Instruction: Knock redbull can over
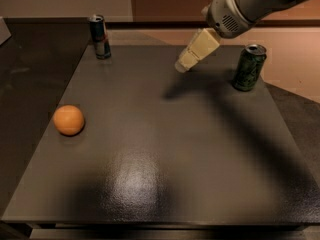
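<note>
At the far left corner of the dark grey matte tabletop [200, 149], we find the slim dark-blue and silver redbull can [100, 36] standing upright, its silver top showing. Well to its right, we see the cream-coloured hand [184, 64] hanging in the air above the far middle of the tabletop. It angles down and to the left from the grey metal arm [235, 9], which enters from the upper right. We cannot tell whether the hand is wide or narrow. To the right of the hand stands a wider green can [248, 68], upright and apart from it. Near the left edge lies a round orange fruit [69, 120], well apart from both cans.
</note>
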Action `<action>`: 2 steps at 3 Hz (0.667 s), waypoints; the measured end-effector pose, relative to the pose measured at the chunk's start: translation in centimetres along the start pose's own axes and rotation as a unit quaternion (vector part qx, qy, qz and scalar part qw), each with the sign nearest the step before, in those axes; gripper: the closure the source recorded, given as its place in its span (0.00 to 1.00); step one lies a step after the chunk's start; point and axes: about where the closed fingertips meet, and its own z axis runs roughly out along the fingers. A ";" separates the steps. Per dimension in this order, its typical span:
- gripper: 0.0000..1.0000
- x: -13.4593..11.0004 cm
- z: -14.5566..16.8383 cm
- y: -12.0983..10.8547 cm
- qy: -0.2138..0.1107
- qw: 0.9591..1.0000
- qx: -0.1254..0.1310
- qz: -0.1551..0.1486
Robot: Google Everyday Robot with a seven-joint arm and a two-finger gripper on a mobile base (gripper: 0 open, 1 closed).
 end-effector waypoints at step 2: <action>0.00 -5.6 5.6 -1.7 -0.043 0.998 -0.034 0.023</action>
